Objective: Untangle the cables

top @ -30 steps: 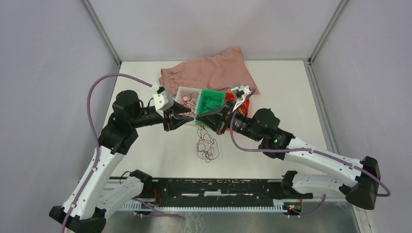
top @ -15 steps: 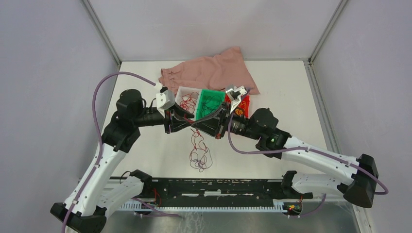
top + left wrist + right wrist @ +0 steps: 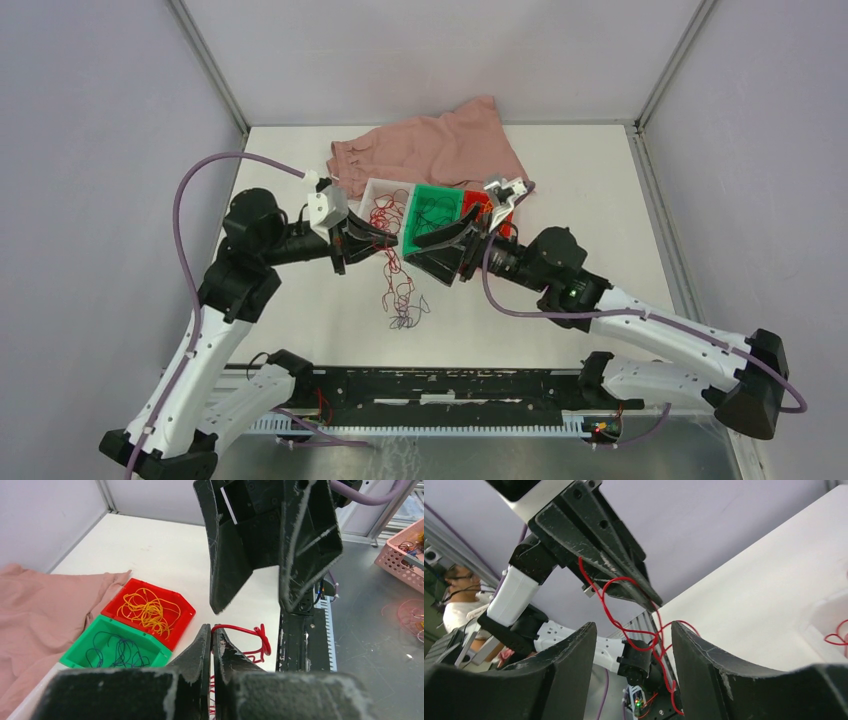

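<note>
From above, the left gripper (image 3: 385,240), just left of the green tray (image 3: 441,189), was clamped on the cables (image 3: 400,295), which trailed lengthwise toward the tray's near side. The right gripper (image 3: 437,247), just beside, stood parted.

The left wrist view showed the jaws together on a red strand.

The right wrist view showed that strand hanging in line with the right gap.

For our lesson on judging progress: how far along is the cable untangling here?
Done: yellow cables lie in the red bin, dark blue cables in the green bin, red cables in the white bin. In hand: the left hand is shut on a red strand; the right hand stands open beside it. Left: a mixed clump dangling below the left hand, not yet separated.
</note>
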